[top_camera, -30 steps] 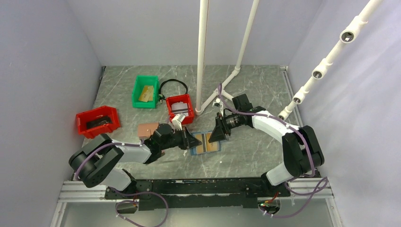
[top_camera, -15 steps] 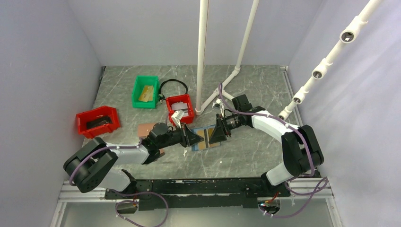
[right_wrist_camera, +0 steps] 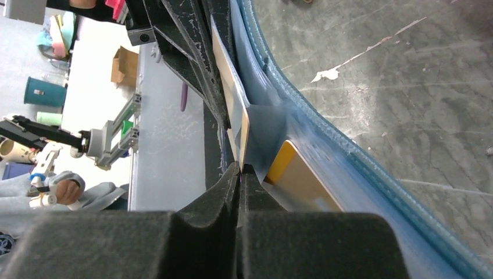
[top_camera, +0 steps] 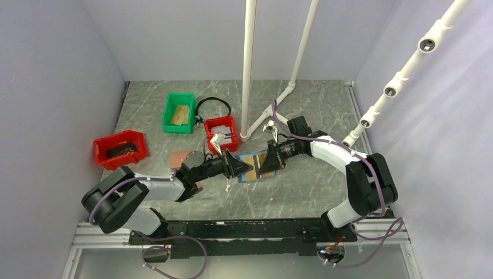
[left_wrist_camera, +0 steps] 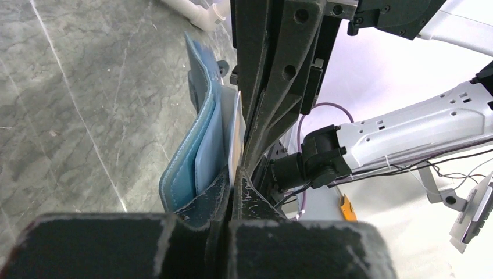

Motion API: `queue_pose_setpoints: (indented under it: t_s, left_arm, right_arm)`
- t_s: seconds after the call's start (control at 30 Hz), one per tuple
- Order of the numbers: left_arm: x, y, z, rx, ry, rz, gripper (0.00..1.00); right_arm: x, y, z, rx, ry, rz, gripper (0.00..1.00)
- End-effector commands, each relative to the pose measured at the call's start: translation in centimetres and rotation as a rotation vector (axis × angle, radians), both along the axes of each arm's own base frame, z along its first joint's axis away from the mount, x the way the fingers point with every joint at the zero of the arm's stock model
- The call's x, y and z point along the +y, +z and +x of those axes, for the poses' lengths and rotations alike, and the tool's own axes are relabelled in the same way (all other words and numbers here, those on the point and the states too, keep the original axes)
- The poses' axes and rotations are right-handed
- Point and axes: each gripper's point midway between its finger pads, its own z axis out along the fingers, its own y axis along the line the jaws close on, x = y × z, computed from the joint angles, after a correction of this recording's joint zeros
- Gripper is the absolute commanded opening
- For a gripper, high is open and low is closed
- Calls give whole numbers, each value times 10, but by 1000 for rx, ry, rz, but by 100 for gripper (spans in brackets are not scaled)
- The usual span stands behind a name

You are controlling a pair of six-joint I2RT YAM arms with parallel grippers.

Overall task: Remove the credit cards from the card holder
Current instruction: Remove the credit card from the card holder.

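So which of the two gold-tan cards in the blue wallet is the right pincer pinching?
The pale gold-tan card standing edge-on, pinched by the right pincer. The other, yellower card lies tucked in a pocket of the blue folding wallet, ungripped.

blue card holder (left_wrist_camera: pixel 187 174), gold-tan credit cards (right_wrist_camera: pixel 305 189)

The card holder (top_camera: pixel 247 157) is boxed in by the left gripper (top_camera: pixel 248 169) and right gripper (top_camera: pixel 261 168). Behind, passage is blocked by a red bin (top_camera: pixel 208 129) and white pipe (top_camera: pixel 248 87). The nearer table (top_camera: pixel 290 192) is left open.
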Motion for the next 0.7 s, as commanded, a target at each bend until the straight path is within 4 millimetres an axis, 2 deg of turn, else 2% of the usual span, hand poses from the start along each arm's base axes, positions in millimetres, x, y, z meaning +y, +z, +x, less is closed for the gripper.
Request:
queue_pose_setpoints:
  t_s: [0.0,0.13,0.23,0.4,0.5,0.67]
  left_arm:
    - [0,15,2,-28,19,-39,10]
    - [9,14,1,-3,45,-16,28]
    - [11,14,-3,13,26,5,30]
    - [11,15,-7,23,-2,-7,25]
    - [13,17,-6,25,-9,-30,15]
    - [16,19,-9,28,-32,-52,6]
  right_arm:
    - [4,15,-6,-19,56,91,0]
    - [2,16,-5,-20,49,92,0]
    - [1,16,-3,-14,44,97,0]
    - [0,18,-4,-13,47,108,0]
    - [-1,16,-3,-6,44,107,0]
    - [-4,14,-4,-6,62,120,0]
